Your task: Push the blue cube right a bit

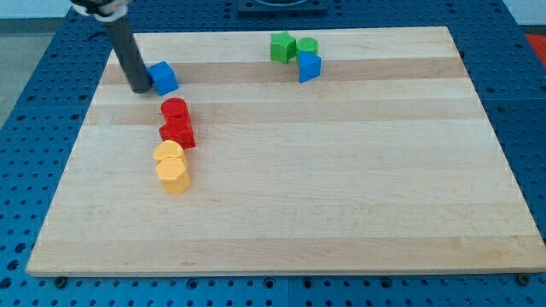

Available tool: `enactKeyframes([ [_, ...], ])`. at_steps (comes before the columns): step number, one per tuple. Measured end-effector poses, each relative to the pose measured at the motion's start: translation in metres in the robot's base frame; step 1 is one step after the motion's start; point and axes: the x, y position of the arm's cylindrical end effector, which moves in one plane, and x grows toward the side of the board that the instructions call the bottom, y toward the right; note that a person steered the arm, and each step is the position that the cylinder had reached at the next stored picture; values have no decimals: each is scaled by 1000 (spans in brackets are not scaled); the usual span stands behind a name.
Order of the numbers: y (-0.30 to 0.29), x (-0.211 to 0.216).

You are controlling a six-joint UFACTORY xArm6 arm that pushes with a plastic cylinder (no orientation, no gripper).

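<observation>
Camera view, working from the view's bottom upward: you first meet the near edge of the wooden board [281,256], which sits on a blue perforated table [26,85]. Left of centre on the board you'll see two yellow blocks [171,166] touching each other, one just above the other (their exact shapes are hard to make out, one looks heart-like). Just above them, touching or nearly so, stand two red blocks [177,124], again stacked in a short column up the view, the upper one rounded like a cylinder.

Further up and slightly left you find the blue cube [163,77], near the board's top-left corner. My tip [139,88] rests against, or just beside, the cube's left face, with the dark rod rising up and left out of the picture. There is no hand on this arm, so you have no opening to read: it ends in the plain rod and holds nothing.

Farthest away, near the top edge and right of centre, you'll see a green block [282,47] with a green cylinder [307,46] just beside it on the right, and a second blue block [310,66] touching them from below, wedge-like in shape
</observation>
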Motion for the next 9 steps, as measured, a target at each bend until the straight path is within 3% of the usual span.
enactKeyframes([
  [2,104,36],
  [5,114,51],
  [7,120,-30],
  [8,120,-30],
  [9,103,-62],
])
